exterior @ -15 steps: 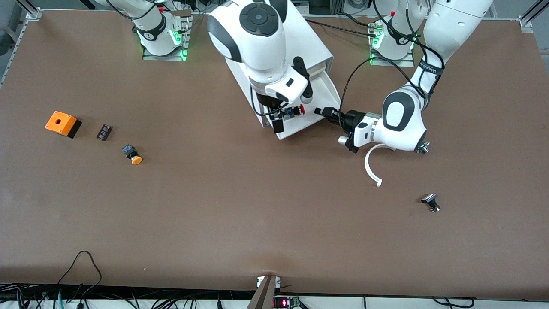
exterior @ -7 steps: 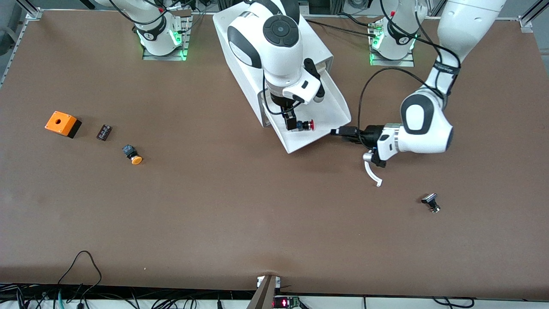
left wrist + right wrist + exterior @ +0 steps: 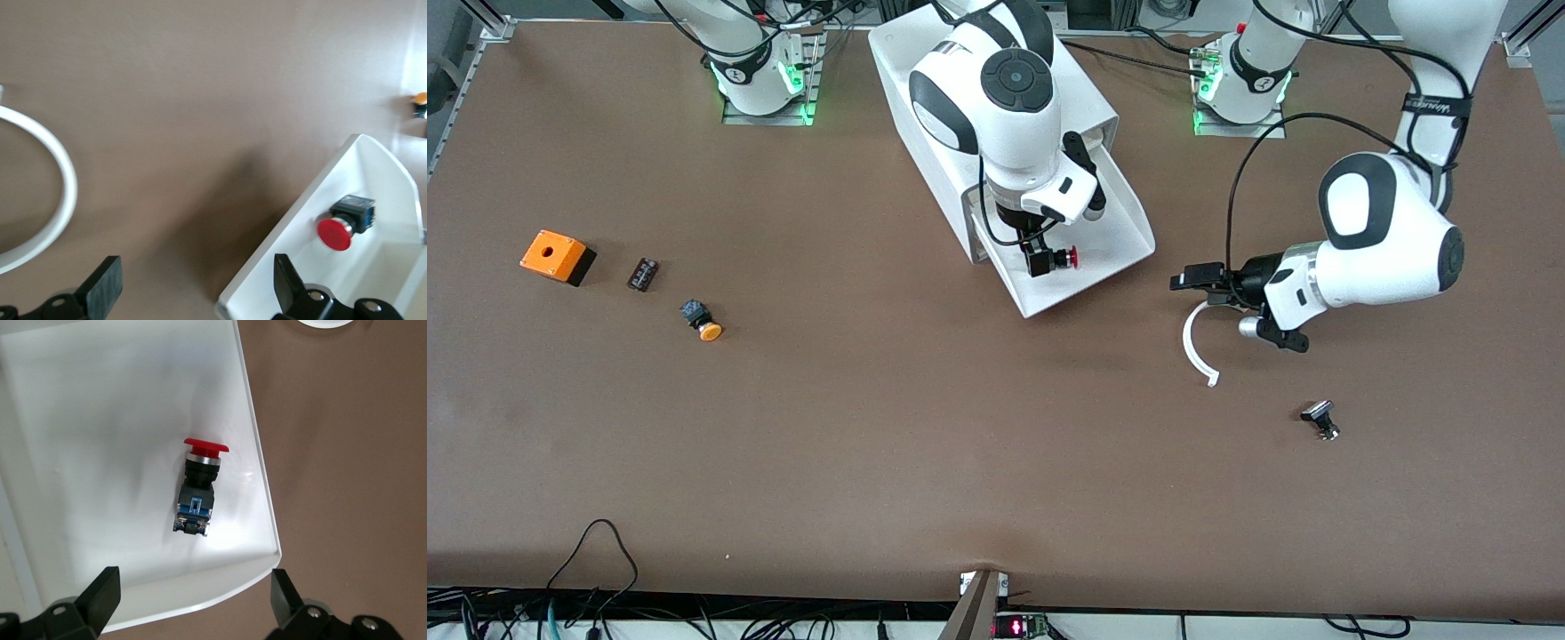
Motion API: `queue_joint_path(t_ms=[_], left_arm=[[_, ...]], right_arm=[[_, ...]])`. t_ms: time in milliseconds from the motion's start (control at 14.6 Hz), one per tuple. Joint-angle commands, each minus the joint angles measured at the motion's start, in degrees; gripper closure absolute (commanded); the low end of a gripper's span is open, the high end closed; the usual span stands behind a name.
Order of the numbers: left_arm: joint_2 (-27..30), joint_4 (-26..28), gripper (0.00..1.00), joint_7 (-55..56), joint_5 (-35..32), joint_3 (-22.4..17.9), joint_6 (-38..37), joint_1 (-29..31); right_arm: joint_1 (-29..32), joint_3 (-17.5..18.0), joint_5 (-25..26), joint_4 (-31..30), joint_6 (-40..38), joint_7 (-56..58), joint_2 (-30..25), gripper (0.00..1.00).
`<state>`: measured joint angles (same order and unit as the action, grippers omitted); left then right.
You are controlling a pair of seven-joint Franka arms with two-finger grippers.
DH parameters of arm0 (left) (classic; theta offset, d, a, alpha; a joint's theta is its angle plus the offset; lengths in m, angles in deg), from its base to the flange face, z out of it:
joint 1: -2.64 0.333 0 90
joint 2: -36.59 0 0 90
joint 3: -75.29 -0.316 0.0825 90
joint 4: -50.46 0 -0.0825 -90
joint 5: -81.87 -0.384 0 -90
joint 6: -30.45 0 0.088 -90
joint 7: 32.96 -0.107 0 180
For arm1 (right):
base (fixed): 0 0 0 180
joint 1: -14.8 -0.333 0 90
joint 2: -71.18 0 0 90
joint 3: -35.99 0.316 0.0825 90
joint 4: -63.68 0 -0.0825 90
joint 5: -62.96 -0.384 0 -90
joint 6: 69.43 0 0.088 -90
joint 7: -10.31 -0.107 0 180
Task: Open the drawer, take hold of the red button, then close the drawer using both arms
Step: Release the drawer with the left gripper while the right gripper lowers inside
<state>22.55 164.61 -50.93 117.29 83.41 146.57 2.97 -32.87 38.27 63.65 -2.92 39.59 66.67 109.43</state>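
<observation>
The drawer (image 3: 1122,229) stands pulled out of the white cabinet (image 3: 903,71). The button (image 3: 1064,259) lies on its side in the drawer, red cap toward the left arm's end. In the right wrist view the button (image 3: 199,492) lies on the drawer's floor (image 3: 100,420). My right gripper (image 3: 1039,252) hangs open above it, touching nothing; its midpoint (image 3: 192,590) is over the drawer's inside, by the button's base end. My left gripper (image 3: 1185,278) is open and empty over the table, beside the drawer toward the left arm's end. The left wrist view shows the drawer's corner (image 3: 347,160) and the button (image 3: 343,225) past the left gripper (image 3: 197,283).
A white curved strip (image 3: 1197,347) lies under the left gripper. A small black part (image 3: 1320,420) sits nearer the front camera. Toward the right arm's end lie an orange box (image 3: 557,256), a small dark piece (image 3: 643,273) and an orange-capped button (image 3: 703,323).
The drawer came farther out, then the left gripper opened, let go of it and drew away toward the left arm's end. The right arm shifted to above the button.
</observation>
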Motion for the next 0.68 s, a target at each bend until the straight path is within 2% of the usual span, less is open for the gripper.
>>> queue_joint_path(t_ms=[0, 68, 478, 615], left_arm=[[4.97, 0.55, 0.00, 5.03, -8.75, 0.40, -1.41, 1.16], [6.47, 0.29, 0.00, 6.96, -12.35, 0.58, -2.63, 1.25], [9.38, -9.64, 0.00, 14.89, -28.98, 0.58, -15.55, 1.60], [9.56, -11.75, 0.00, 15.33, -29.88, -0.12, -18.45, 1.52]], right_arm=[[0.03, 0.53, 0.45, 2.27, 1.28, -2.20, 2.52, 0.00], [-0.06, 0.62, 0.71, 2.27, 2.07, -2.65, 3.14, 0.00], [-0.85, 0.71, 0.36, 2.09, 3.22, -4.32, 4.72, 0.00], [-1.03, 0.71, 0.36, 2.09, 3.22, -6.42, 5.16, 0.00]])
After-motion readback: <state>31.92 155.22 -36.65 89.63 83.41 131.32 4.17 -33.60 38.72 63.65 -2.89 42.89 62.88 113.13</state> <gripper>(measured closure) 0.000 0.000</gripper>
